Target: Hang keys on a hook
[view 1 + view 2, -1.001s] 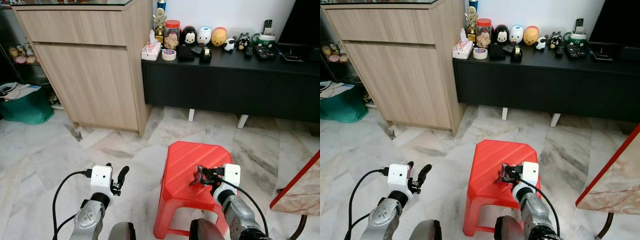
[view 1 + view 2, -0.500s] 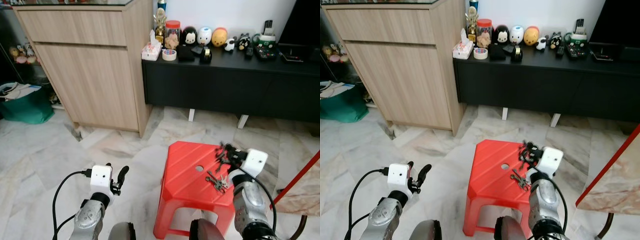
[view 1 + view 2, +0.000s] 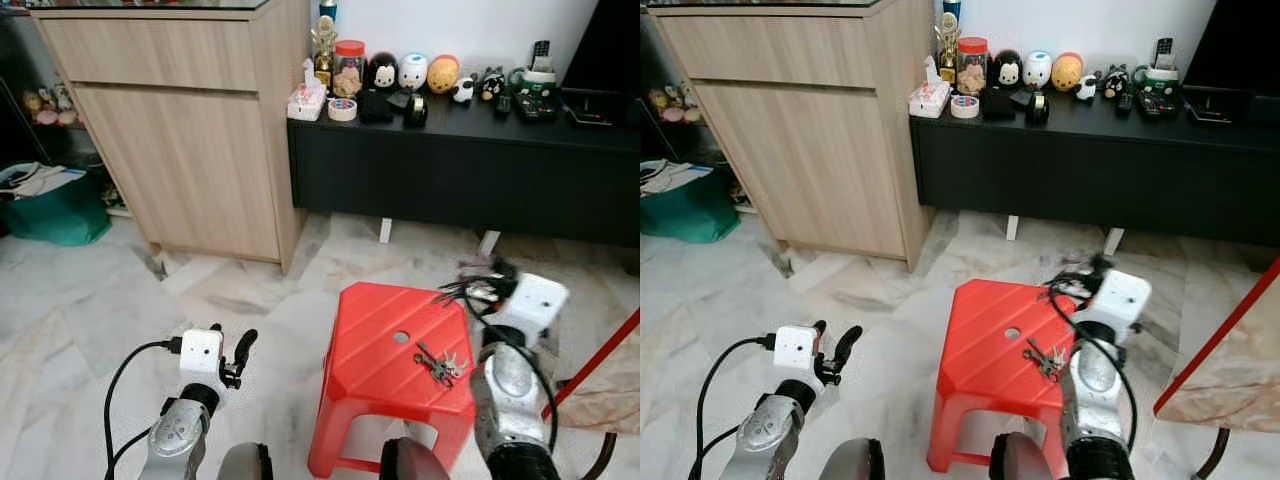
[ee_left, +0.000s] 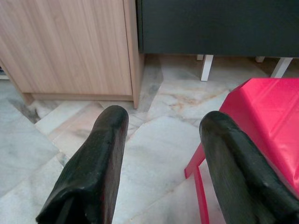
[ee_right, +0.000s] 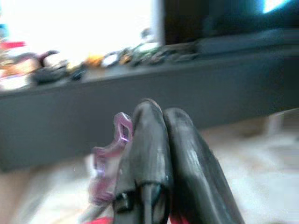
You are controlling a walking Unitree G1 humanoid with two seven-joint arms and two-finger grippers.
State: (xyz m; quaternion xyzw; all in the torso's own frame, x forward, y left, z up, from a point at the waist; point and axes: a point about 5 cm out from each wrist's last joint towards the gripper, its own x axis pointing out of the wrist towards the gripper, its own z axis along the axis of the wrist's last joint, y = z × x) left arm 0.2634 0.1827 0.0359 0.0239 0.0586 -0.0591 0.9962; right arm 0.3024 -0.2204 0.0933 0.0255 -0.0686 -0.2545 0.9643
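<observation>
Keys lie on red stool, right pincer raised; left pincer spread.

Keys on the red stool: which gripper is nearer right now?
Right. The right gripper is raised just beyond the keys; the left gripper hangs over the floor, off the stool's left side.

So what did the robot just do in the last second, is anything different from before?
The right pincer rose from the middle of the red stool and swung to the robot's right, fingers shut, with a purple piece beside them. The keys it had covered now show over the seat. The left pincer stayed open and low; the stool stayed put.
</observation>
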